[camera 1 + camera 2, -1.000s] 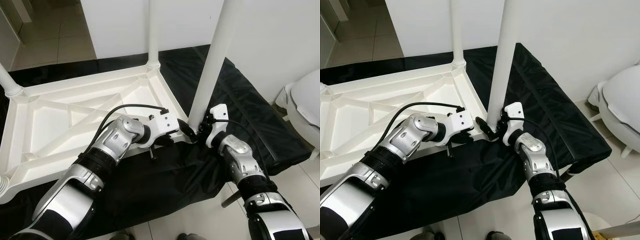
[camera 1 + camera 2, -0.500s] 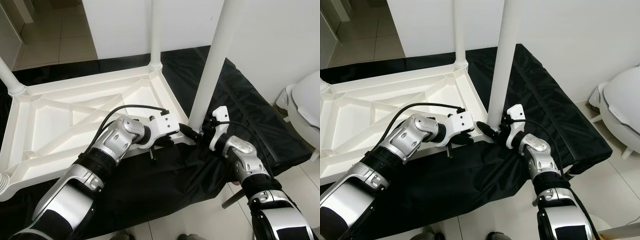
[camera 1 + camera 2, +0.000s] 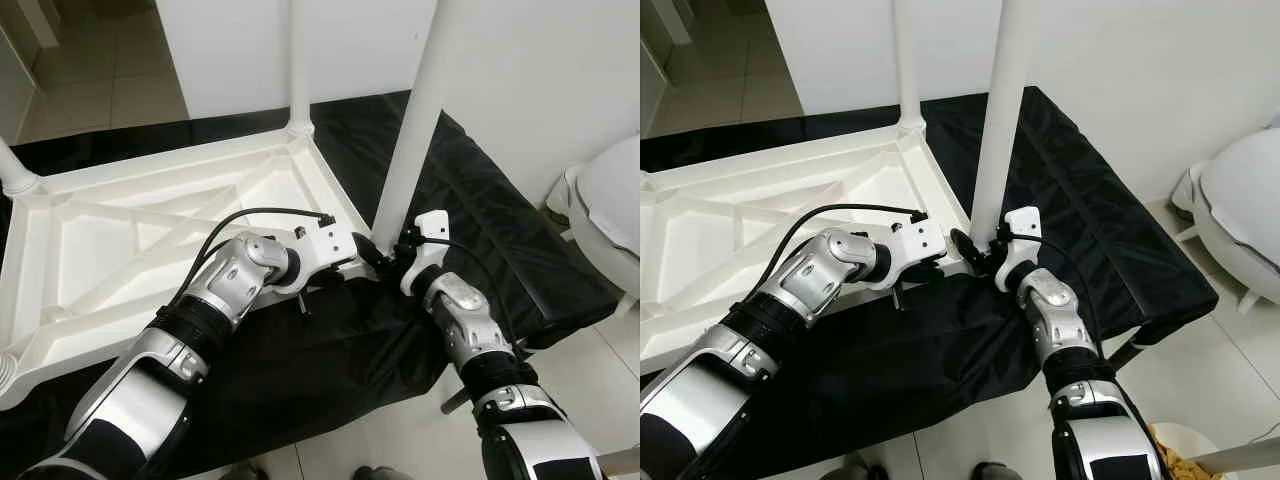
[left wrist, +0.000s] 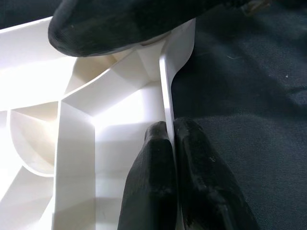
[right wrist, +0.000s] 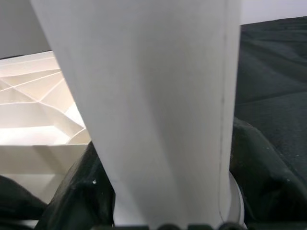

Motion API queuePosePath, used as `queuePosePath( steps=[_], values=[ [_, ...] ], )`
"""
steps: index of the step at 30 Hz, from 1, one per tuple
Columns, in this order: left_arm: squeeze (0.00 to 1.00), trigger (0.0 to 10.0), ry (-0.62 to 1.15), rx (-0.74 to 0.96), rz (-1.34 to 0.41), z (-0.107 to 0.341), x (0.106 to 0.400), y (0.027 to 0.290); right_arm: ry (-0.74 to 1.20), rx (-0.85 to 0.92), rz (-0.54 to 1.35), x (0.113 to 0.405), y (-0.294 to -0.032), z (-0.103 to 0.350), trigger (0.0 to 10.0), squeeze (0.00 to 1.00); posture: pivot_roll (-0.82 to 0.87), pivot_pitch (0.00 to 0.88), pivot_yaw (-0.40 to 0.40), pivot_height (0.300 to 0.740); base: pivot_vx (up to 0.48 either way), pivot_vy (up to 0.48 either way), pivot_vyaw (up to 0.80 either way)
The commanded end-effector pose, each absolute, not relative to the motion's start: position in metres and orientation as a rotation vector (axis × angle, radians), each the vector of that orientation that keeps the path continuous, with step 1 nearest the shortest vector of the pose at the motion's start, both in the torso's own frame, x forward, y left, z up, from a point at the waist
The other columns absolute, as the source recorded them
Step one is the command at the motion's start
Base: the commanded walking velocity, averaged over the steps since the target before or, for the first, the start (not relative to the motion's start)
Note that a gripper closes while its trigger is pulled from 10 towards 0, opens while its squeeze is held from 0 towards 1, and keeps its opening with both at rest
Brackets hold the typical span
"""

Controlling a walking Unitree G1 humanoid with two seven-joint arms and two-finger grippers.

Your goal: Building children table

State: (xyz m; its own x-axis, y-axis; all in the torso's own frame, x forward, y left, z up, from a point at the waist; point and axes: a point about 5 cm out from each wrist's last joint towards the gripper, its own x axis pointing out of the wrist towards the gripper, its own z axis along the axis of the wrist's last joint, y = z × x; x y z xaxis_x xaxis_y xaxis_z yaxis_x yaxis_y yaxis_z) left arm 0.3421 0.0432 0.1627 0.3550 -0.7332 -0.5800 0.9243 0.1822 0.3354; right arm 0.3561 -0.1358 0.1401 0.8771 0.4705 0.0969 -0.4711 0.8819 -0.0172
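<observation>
**Right jaws back at the foot of the leg**

Since half a second ago the right gripper (image 3: 985, 248) has drawn in again toward the corner of the upturned table, its white wrist housing now closer to the base of the near leg (image 3: 1000, 110); the tabletop and the left arm lie as they did.

In the right wrist view the jaws stand either side of the white leg (image 5: 144, 110), one black finger (image 5: 81, 191) on each flank, clamped around it just above its round foot collar. The leg rises upright from the table's near right corner and runs out of the top of the head views.

The left gripper (image 3: 352, 266) has its jaws pinched together on the thin white rim of the table underside (image 4: 165, 96); in the left wrist view the two black fingertips (image 4: 158, 163) press on either face of that rim wall, right by the corner where the leg stands. The two grippers almost meet there.

The white children's table (image 3: 120, 230) lies upside down, ribbed underside showing, on a black sheet (image 3: 1110, 250) spread over a low surface. A second leg (image 3: 299, 70) stands at the far right corner, and another leg base (image 3: 15, 175) at the far left. A white rounded object (image 3: 1245, 225) sits on the tiled floor (image 3: 100, 70) to the right.
</observation>
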Motion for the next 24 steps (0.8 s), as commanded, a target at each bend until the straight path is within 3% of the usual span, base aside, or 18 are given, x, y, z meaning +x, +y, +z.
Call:
queuePosePath(
  steps=[1, 9, 12, 18, 24],
  values=[
    [0.0, 10.0, 0.321, 0.732, -1.212, 0.165, 0.342, 0.048, -0.049, 0.032, 0.295, 0.357, -0.166, 0.131, 0.0, 0.0, -0.06, 0.071, 0.041, 0.74, 0.0, 0.0, 0.0],
    [0.0, 10.0, 0.323, 0.74, -1.218, 0.166, 0.342, 0.048, -0.043, 0.056, 0.056, 0.361, -0.159, 0.133, 0.0, 0.0, -0.07, 0.073, 0.052, 0.74, 0.0, 0.0, 0.0],
    [0.0, 10.0, 0.322, 0.741, -1.216, 0.166, 0.343, 0.048, -0.043, 0.072, -0.084, 0.358, -0.14, 0.132, 0.0, 0.0, -0.07, 0.073, 0.054, 0.74, 0.0, 0.0, 0.0],
    [0.0, 10.0, 0.32, 0.741, -1.216, 0.166, 0.343, 0.048, -0.035, 0.085, -0.141, 0.355, -0.119, 0.13, 0.0, 0.0, -0.07, 0.074, 0.058, 0.74, 0.0, 0.0, 0.0],
    [0.0, 10.0, 0.317, 0.747, -1.22, 0.167, 0.343, 0.046, -0.05, 0.061, -0.12, 0.359, -0.119, 0.136, 0.0, 0.0, -0.06, 0.074, 0.06, 0.74, 0.0, 0.0, 0.0]
  ],
)
